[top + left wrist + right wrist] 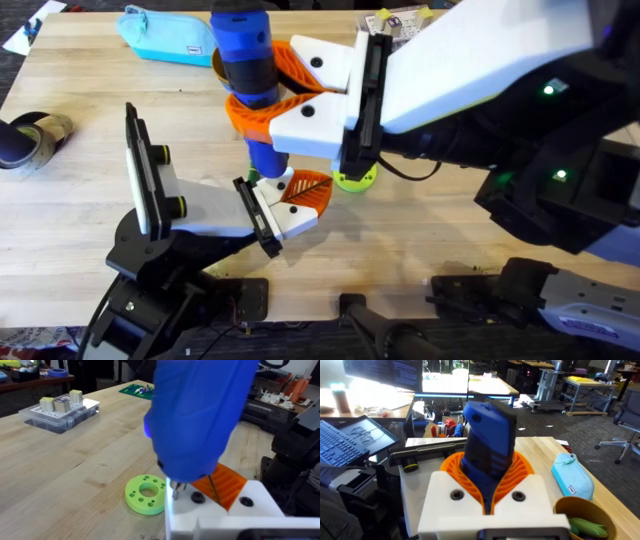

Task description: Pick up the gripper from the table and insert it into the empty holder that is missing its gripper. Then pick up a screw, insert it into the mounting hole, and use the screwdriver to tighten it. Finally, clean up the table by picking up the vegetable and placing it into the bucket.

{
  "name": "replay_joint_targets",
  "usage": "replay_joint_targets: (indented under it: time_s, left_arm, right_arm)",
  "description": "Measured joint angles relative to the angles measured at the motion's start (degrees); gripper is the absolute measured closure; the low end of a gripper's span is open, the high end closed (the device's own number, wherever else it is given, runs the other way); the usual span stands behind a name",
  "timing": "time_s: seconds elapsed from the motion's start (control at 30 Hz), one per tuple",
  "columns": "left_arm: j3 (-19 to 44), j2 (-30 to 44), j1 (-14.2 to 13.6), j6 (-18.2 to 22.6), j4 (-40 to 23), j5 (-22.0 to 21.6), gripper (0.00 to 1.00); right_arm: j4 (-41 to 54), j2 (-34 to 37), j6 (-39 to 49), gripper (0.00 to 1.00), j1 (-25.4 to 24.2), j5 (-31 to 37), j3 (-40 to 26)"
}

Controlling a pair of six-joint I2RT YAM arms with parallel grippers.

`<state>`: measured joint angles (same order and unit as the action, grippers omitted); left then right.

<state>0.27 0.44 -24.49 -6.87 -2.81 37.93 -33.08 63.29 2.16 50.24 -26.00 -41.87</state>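
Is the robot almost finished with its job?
Probably around the middle. The right gripper is shut on the screwdriver, whose tip points down beside the left gripper, so tightening the screw looks like the step in hand. Whether it is tight, I cannot tell. Something green already lies in the bucket, perhaps the vegetable, so the clean-up may be done.

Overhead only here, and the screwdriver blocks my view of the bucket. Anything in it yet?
Observer: Yes. In the right wrist view, the bucket holds something green, likely the vegetable.
Operator: And the driver tip? I have no view under the handle.
Observer: In the left wrist view, the tip of the screwdriver appears just beside the lime-green ring, not in any of its holes. The ring lies flat on the table.
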Motion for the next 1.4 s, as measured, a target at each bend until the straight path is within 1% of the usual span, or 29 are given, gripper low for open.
replay_joint_targets:
  time_s: [0.37,0.8,1.4]
  left_arm:
    - [0.0,0.0,0.0,-0.7,-0.3,0.0,0.989]
    - [0.0,0.0,0.0,-0.6,-0.2,0.0,0.989]
    - [0.0,0.0,0.0,-0.6,-0.2,0.0,0.989]
  right_arm:
    - [0.7,-0.4,0.0,0.956,-0.2,0.6,0.0]
    - [1.9,-7.5,-0.3,0.955,-0.2,0.4,0.5]
    - [2.7,-4.1,-0.5,0.955,0.0,0.4,0.5]
